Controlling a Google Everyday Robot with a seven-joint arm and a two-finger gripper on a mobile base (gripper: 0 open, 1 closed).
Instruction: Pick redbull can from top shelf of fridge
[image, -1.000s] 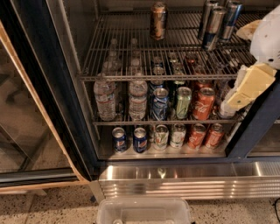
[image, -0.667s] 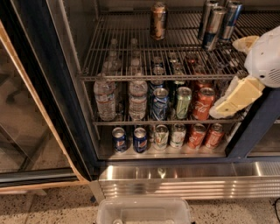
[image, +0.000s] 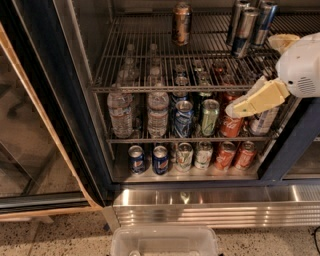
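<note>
Three slim silver-and-blue redbull cans (image: 246, 31) stand close together at the back right of the top shelf (image: 145, 65), a grey wire rack in the fridge (image: 65, 105). A wider brown-gold can (image: 181, 22) stands alone at the back middle of that rack. My gripper (image: 251, 75), on a white arm, is at the right edge of the fridge opening, in front of and below the redbull cans. It is open and empty. One cream finger (image: 255, 102) reaches left over the middle rack's cans; the other (image: 282, 41) is beside the rightmost redbull can.
The lower racks hold water bottles (image: 120, 112) and several soda cans (image: 210, 117). The glass door (image: 30, 130) stands open on the left. A ribbed steel base panel (image: 210, 207) runs below. A clear plastic bin (image: 165, 242) sits on the floor in front.
My gripper has moved left and a little down across the fridge's right side. Its lower finger now points further left, over the middle rack's cans. The cans have not moved.
</note>
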